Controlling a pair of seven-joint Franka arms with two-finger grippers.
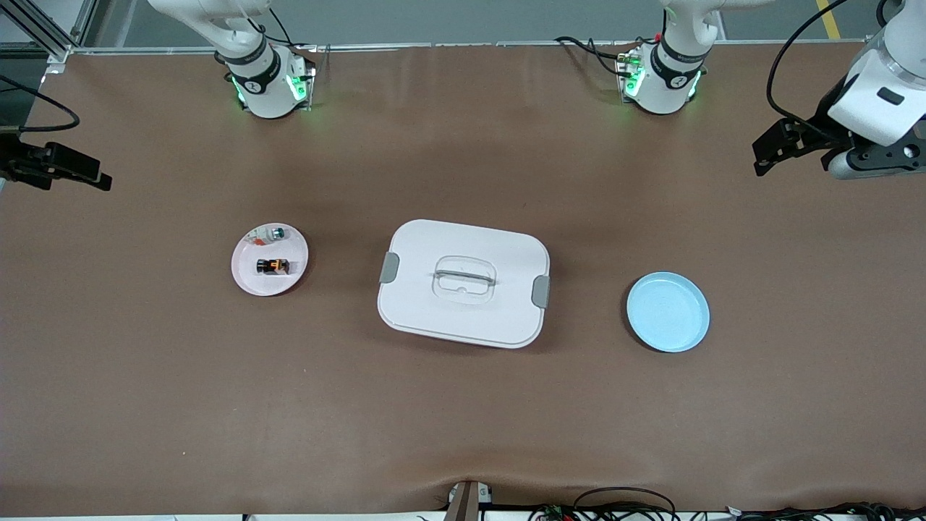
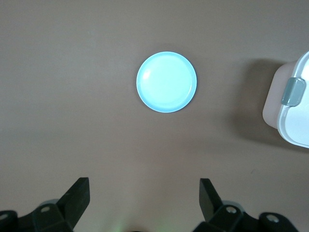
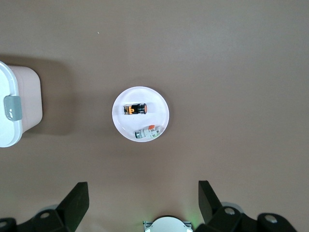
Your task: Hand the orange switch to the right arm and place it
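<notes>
At the left edge of the front view, my right gripper (image 1: 87,177) hangs over bare brown table (image 1: 463,420), its fingers spread wide with nothing between them. Moving rightward, left of centre, a small round pale pink plate (image 1: 249,278) holds the orange switch (image 1: 273,266), a tiny black stubby cylinder with an orange band, lying on its side. Just above it on the same plate lies a small white-and-teal part (image 1: 273,233). In the middle of the frame sits a white rectangular plastic box with grey latches (image 1: 463,284), lid on. Right of it lies an empty round light blue plate (image 1: 668,312). At the upper right edge my left gripper (image 1: 768,155) hangs over the table, also spread wide and empty.

I judge nothing has begun: the switch is untouched. The next move calls for one gripper to come down over the pink plate, straddling the switch alone.
</notes>
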